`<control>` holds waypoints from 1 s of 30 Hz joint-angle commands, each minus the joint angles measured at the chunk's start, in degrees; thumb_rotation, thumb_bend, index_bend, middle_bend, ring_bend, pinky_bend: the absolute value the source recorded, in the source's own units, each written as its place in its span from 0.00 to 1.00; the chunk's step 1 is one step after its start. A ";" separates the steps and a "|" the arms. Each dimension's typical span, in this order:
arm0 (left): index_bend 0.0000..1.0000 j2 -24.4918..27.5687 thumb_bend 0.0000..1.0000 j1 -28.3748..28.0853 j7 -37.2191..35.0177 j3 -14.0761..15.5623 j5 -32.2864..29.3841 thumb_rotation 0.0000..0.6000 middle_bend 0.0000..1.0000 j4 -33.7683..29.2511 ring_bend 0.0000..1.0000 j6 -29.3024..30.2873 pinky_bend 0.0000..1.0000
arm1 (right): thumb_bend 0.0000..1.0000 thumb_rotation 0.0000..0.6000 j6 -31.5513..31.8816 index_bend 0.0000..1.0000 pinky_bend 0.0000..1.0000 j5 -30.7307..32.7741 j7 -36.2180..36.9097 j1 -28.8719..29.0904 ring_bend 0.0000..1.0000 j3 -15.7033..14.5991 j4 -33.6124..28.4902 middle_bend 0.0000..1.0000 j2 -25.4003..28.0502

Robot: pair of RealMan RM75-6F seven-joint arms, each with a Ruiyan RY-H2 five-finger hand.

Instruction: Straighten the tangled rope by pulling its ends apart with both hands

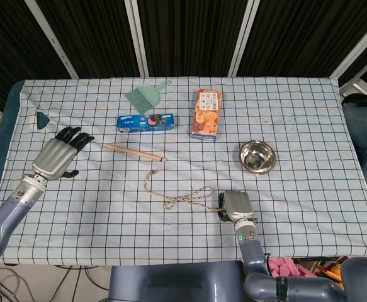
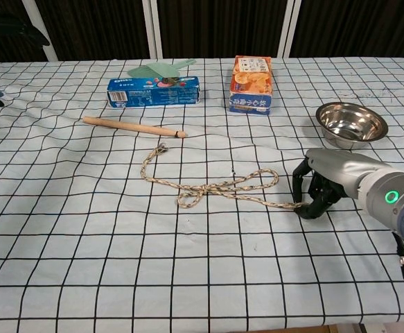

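Observation:
The tangled beige rope (image 1: 177,200) lies mid-table, knotted in the middle (image 2: 208,187), with its left end free near the wooden stick. My right hand (image 1: 235,206) sits at the rope's right end. In the chest view its fingers (image 2: 311,198) curl down around that end and pinch it against the cloth. My left hand (image 1: 60,154) hovers over the table's left side with its fingers spread and nothing in it, well away from the rope. Only its dark fingertips (image 2: 14,28) show in the chest view's top left corner.
A wooden stick (image 1: 136,153) lies just beyond the rope's left end. Behind it are a blue biscuit box (image 1: 145,123), a green dustpan (image 1: 143,95) and an orange box (image 1: 206,114). A steel bowl (image 1: 257,156) stands beyond my right hand. A dark triangular piece (image 1: 43,118) lies far left.

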 commanded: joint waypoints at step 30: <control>0.27 -10.02 0.16 -14.01 1.55 0.03 -4.30 1.00 0.36 4.52 0.31 -22.74 0.32 | 0.41 1.00 -0.17 0.61 1.00 -0.18 0.63 -0.80 0.96 0.08 -0.19 0.90 1.27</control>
